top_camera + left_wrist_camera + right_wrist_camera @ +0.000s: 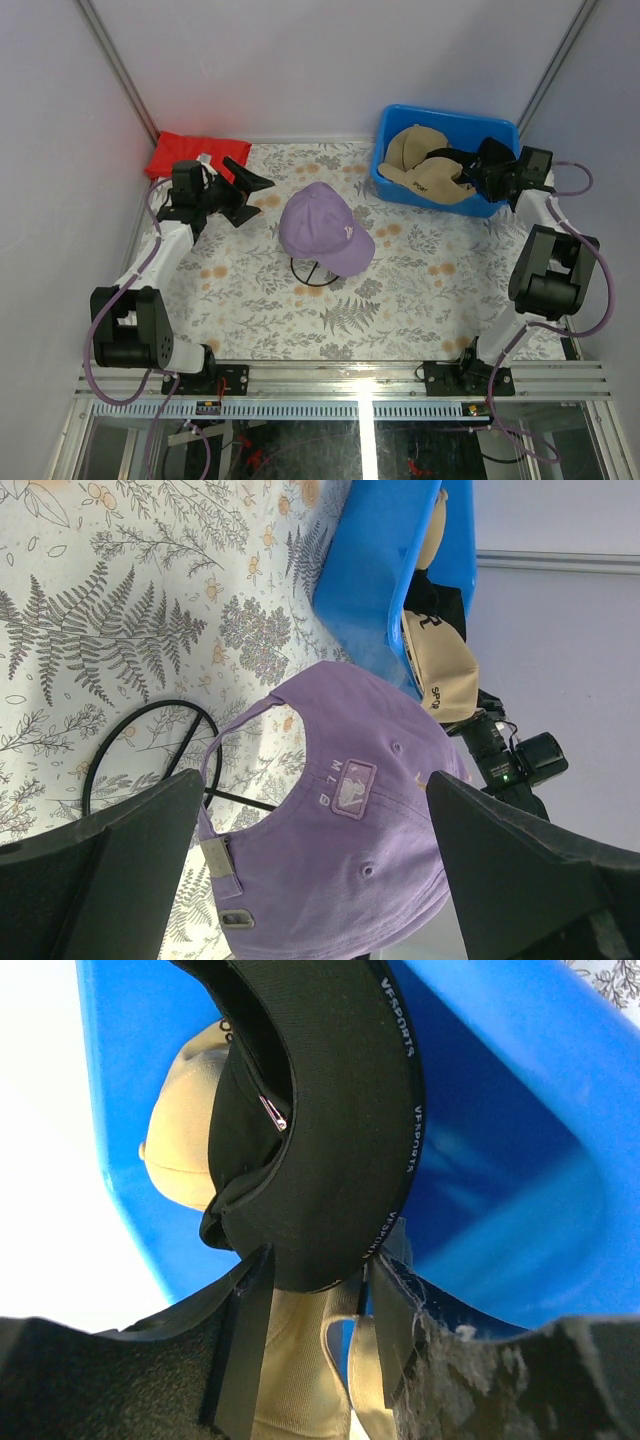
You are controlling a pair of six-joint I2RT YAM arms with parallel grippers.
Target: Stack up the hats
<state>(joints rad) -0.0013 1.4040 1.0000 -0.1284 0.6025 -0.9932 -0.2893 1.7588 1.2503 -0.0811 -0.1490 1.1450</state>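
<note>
Altogether one purple hat point(322, 228), one black hat point(340, 1140), two tan hats point(408, 148) point(432, 186).

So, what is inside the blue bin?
Inside the blue bin lie tan caps and a black cap. They overlap, so the bin's floor under them and the lower cap's full shape are hidden.

Overhead on whole table point(400, 290); left wrist near lavender cap point(350, 860), right inside blue bin point(500, 1110).
</note>
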